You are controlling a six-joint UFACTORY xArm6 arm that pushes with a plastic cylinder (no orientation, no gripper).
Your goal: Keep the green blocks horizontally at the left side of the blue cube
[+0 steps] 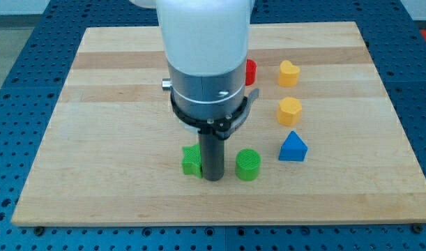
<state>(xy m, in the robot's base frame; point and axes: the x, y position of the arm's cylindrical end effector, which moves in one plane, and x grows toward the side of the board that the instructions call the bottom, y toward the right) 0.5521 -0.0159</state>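
My tip (pixel 213 178) rests on the wooden board (pixel 94 139) near the view's bottom, between two green blocks. A green block of unclear shape (pixel 191 160) lies just left of the rod, touching or nearly touching it. A green cylinder (pixel 248 165) stands just right of the rod with a small gap. A blue block with a pointed top (pixel 293 147) stands further right, roughly level with the green blocks. No blue cube can be made out; the arm's body hides the board's middle.
A red block (pixel 250 72) shows partly behind the arm at the upper middle. Two yellow blocks stand at the right: one upper (pixel 288 73), one below it (pixel 289 111). The blue perforated table surrounds the board.
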